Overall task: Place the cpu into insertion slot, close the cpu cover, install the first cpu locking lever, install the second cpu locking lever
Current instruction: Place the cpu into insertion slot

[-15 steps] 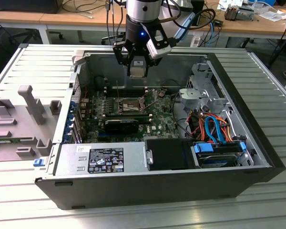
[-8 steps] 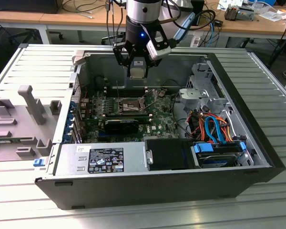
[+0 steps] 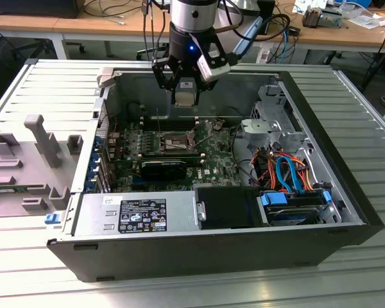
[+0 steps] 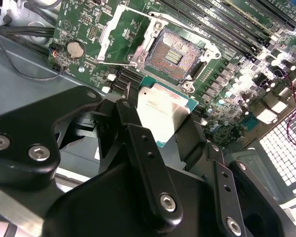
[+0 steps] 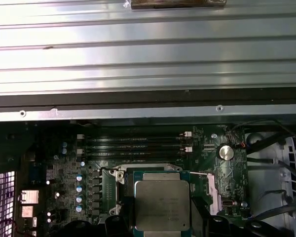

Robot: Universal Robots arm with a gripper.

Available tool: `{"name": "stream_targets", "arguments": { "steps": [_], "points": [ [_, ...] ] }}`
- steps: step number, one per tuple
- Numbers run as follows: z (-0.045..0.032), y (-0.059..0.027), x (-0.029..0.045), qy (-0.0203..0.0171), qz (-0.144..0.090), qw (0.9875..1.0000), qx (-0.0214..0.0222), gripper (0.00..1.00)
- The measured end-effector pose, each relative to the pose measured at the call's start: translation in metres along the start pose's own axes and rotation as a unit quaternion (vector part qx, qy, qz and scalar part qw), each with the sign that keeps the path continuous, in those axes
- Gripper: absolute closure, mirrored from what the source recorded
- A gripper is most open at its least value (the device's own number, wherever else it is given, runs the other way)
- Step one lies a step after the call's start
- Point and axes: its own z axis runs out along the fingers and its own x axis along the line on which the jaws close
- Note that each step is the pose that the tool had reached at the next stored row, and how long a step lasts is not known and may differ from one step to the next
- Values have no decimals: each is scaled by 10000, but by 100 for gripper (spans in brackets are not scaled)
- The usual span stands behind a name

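Observation:
My gripper hangs over the open computer case, above the green motherboard. It is shut on the cpu, a flat square chip with a silver top, pinched by its edges between two black fingers. The first wrist view shows the cpu from above. The insertion slot lies open below and apart from the chip, its dark pin field bare. Seen from outside, the insertion slot sits mid-board. The cpu cover is swung back beside the socket.
The case walls ring the board. A power supply sits at the front, and a drive cage with blue and orange cables at the exterior view's right. Long black memory slots and a coin battery flank the socket. Grey fixtures stand outside.

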Motion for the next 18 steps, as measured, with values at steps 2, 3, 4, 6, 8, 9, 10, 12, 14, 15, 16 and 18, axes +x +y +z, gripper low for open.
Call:
{"name": "stream_targets", "arguments": {
  "steps": [2,3,4,6,8,9,10,12,14,15,16,18],
  "points": [
    [3,-3,0,0,0,10000,0,46],
    [4,-5,0,0,0,10000,0,46],
    [6,-6,0,0,0,10000,0,46],
    [7,-8,0,1,0,10000,1,46],
    [9,-9,0,1,0,10000,1,46],
    [11,-9,0,0,0,10000,0,46],
    [12,-10,0,1,0,10000,1,46],
    [16,-10,-1,0,0,10000,0,46],
    [18,-11,-1,0,0,10000,0,46],
    [20,-11,-1,0,0,10000,0,46],
    [21,-11,-1,0,0,10000,0,46],
    [24,-12,-1,0,0,10000,0,46]
  ]
}}
